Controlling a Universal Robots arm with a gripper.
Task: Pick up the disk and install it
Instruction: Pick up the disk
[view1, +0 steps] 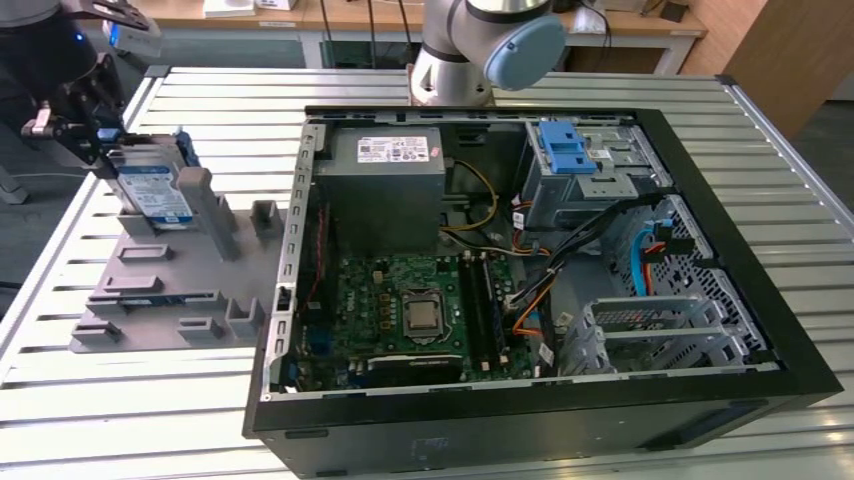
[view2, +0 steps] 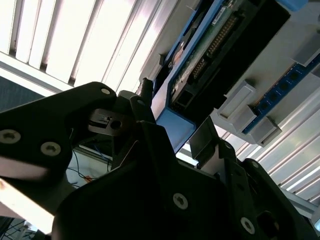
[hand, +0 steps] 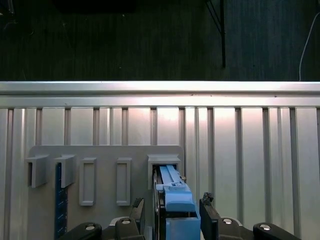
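Observation:
The disk (view1: 147, 192), silver with a blue-and-white label and blue side rails, stands on edge in a slot of the grey holder (view1: 187, 285) at the exterior view's left. My gripper (view1: 115, 160) is at its upper end. In the first wrist view the disk (hand: 176, 200) appears edge-on, with a black finger on each side and my gripper (hand: 175, 216) open around it. The second wrist view shows the disk's circuit-board side (view2: 210, 45) and my open gripper (view2: 172, 127) around its blue end.
An open computer case (view1: 747, 330) lies on the slatted metal table (view1: 160, 420). Inside it are a blue-latched drive bay (view1: 577, 152), a grey power supply (view1: 387, 185) and the motherboard (view1: 414, 315). The arm's base (view1: 481, 50) stands behind the case.

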